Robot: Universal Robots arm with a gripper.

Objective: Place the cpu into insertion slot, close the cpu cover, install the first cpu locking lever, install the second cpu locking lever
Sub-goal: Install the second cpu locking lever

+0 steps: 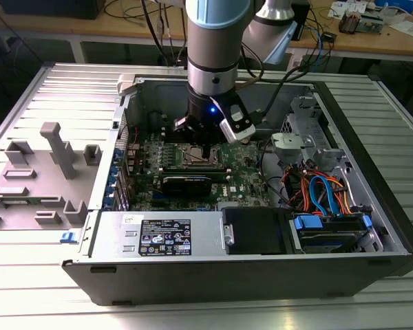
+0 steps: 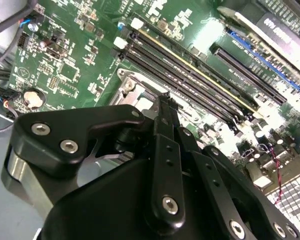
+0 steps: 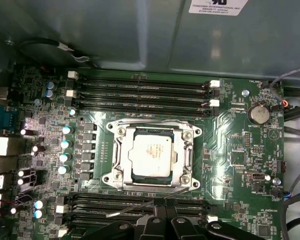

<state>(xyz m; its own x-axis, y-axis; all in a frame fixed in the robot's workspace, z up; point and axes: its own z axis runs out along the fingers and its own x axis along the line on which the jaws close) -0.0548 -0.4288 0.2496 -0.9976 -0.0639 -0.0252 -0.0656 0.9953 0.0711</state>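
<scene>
I see the cpu [image 3: 149, 156] seated in the insertion slot [image 3: 121, 132] on the green motherboard [image 3: 230, 145], with the cpu cover [image 3: 186, 159] lying flat around it. The board sits inside the open computer case [image 1: 372, 206], which lies on a ribbed metal table [image 1: 48, 254], wooden benches behind. My gripper [image 2: 164, 102] hovers just above the socket's edge, fingers drawn together with nothing between them.

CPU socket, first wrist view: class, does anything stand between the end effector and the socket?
Nothing visible does. The cpu already sits in the socket under the closed cover; the end effector hangs beside it, over the memory slots, with open board between.
</scene>
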